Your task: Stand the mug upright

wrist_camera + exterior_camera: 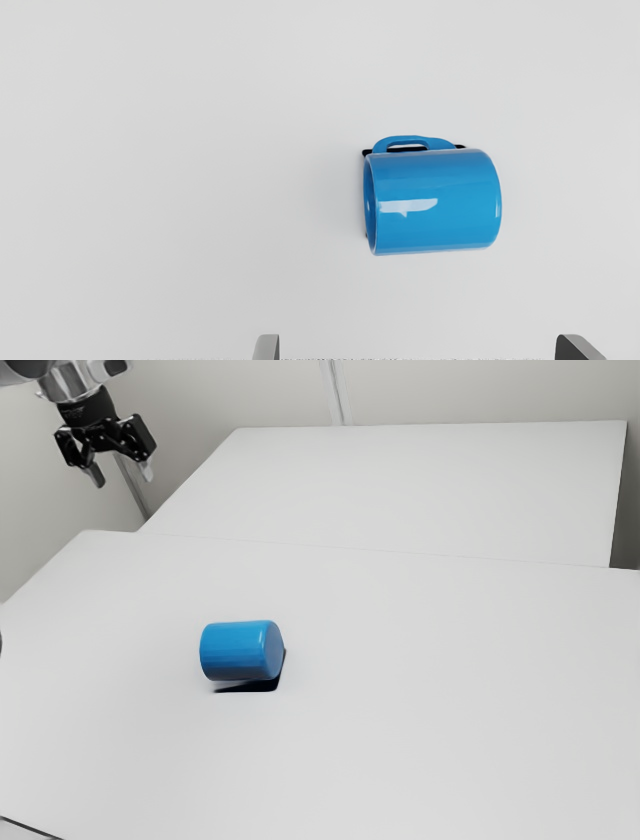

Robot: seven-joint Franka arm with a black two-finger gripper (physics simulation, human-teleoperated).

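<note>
On the pale, smooth table (pixel 420 710) — glossy blue cylindrical mug (pixel 435 200), on its side. Black two-fingered hand (pixel 121 472) spread. Mug's interior mostly hidden — handle visible.

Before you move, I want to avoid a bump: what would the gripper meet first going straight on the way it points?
Probably the white tabletop, beside the blue mug lying on its side. My open gripper points mostly down, but unclear depth leaves the mug possible.
</note>
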